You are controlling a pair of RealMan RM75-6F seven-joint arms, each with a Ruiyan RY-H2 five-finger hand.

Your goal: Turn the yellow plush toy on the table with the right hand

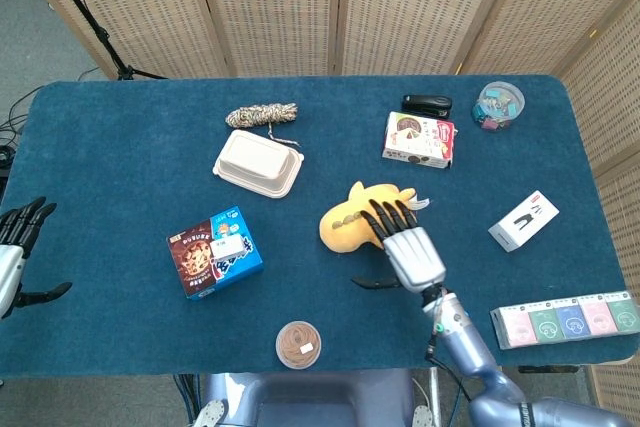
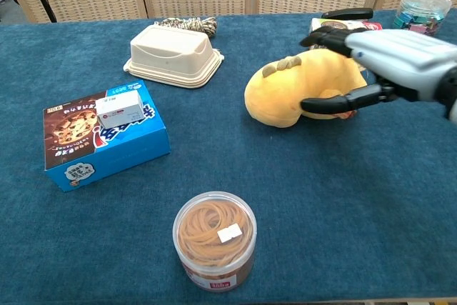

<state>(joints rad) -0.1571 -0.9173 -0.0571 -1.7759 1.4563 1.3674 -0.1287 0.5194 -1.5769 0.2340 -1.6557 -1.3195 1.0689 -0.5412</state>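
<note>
The yellow plush toy [image 1: 352, 219] [image 2: 289, 91] lies on its side near the middle of the blue table. My right hand [image 1: 405, 252] [image 2: 385, 62] hovers over its right end, fingers spread above the body and thumb low at the front, holding nothing. In the chest view the thumb sits in front of the toy's orange foot; contact cannot be told. My left hand [image 1: 15, 252] hovers open over the table's left edge, seen only in the head view.
A blue cookie box [image 1: 214, 252] lies left of the toy, a tub of rubber bands [image 1: 298, 344] at the front edge. Behind are a beige lidded container [image 1: 258, 163], rope [image 1: 262, 114], snack box [image 1: 418, 139], stapler [image 1: 427, 105], clip jar [image 1: 498, 105]. At right are a white box [image 1: 523, 220] and a pastel strip [image 1: 564, 320].
</note>
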